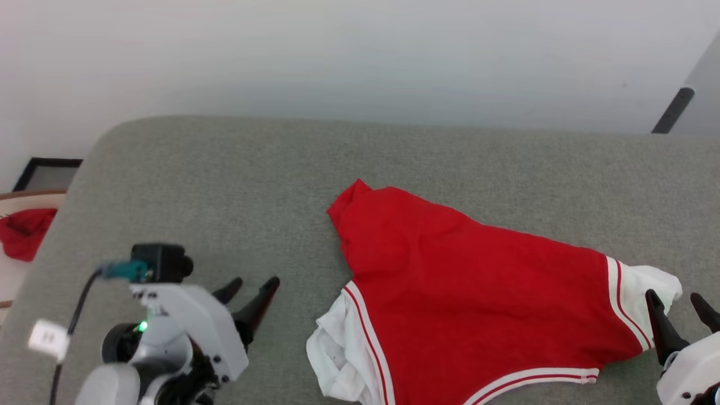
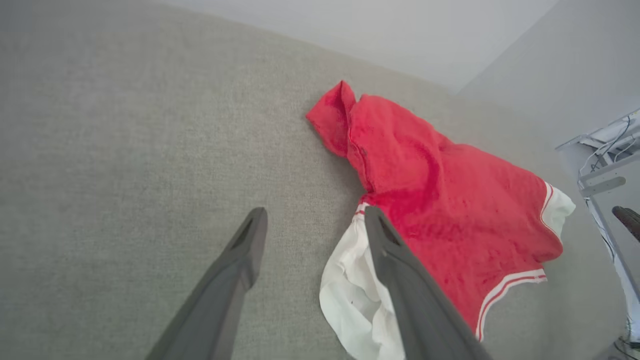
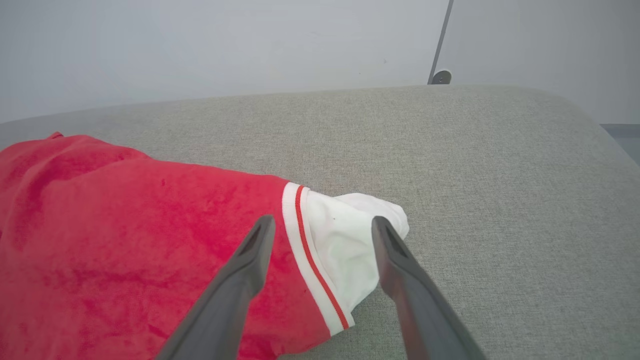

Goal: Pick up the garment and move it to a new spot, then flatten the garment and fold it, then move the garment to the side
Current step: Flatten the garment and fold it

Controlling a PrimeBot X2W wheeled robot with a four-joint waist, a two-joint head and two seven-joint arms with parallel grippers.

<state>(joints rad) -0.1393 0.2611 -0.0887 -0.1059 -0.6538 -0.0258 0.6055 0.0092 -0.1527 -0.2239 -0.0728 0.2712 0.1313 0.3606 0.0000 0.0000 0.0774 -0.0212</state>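
loosely rumpled, the red, white-sleeved garment (image 1: 467, 292) lies between left claw (image 1: 254, 281) and right claw (image 1: 673, 295), both gaping.

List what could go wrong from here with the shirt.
1. The right gripper is open with its fingers framing the shirt's white sleeve. Closing there may catch only that sleeve, so the shirt would lift lopsided.
2. The other sleeve lies bunched. The open left gripper sits beside it and may pinch several layers, leaving wrinkles in the fold.
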